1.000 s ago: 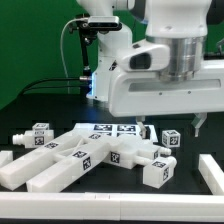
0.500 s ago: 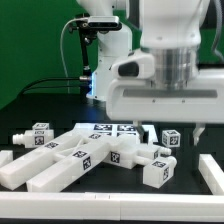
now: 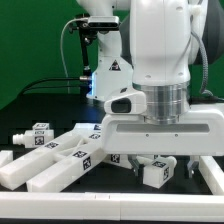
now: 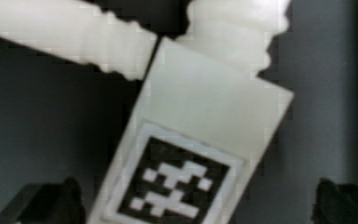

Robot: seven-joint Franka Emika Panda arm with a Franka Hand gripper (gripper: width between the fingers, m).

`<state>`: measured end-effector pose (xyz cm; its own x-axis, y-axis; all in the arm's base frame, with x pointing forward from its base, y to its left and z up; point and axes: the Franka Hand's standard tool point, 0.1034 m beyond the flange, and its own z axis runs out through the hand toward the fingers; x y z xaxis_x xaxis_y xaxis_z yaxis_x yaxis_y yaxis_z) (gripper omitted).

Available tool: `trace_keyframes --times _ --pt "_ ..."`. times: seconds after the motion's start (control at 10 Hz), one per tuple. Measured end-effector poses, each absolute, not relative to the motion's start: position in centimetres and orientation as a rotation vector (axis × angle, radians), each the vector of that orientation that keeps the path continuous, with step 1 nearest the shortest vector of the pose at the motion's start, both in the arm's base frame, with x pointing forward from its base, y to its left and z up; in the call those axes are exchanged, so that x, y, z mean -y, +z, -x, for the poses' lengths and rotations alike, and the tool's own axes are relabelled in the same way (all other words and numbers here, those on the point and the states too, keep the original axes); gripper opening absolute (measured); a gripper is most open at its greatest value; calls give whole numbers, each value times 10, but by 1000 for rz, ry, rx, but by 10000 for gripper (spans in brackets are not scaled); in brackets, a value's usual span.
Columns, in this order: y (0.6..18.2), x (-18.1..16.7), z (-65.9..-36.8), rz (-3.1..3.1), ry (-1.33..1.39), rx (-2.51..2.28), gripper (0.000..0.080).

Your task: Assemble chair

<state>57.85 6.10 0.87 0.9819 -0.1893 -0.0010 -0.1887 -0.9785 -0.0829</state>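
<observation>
My gripper [image 3: 153, 166] hangs with its jaws spread wide and nothing held, low over the chair parts [image 3: 70, 155], which lie loose in a fan on the dark bench [image 3: 105, 185], from its middle out toward the edge at the exterior view's left. In the wrist view I see a blocky tagged piece [image 4: 194, 120] lying between the two fingertips [image 4: 51, 200], clear of both.

Between the wide-set jaws of the gripper [image 3: 163, 167] lies a blocky tagged chair piece [image 4: 197, 120], filling the middle of the gap; bare dark table [image 4: 327, 130] shows beside each fingertip [image 4: 51, 203]; pegged bars [image 4: 105, 45] block the piece's end beyond the jaws.
</observation>
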Motion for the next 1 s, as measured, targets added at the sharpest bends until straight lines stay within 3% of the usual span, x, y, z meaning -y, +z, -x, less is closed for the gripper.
trace_keyframes --times 0.2,0.3,0.4,0.5,0.6,0.7,1.0 --pt "9 -61 -579 3046 -2 -286 626" --pt "9 -61 -578 3046 -2 -284 424" --pt "9 -61 -578 3046 -2 -283 424" --pt "13 -62 -579 3047 18 -274 280" --pt "40 -62 -583 3048 73 -237 281" --pt "56 -61 -584 3049 50 -209 281" --pt "86 -55 -540 3064 -6 -169 281"
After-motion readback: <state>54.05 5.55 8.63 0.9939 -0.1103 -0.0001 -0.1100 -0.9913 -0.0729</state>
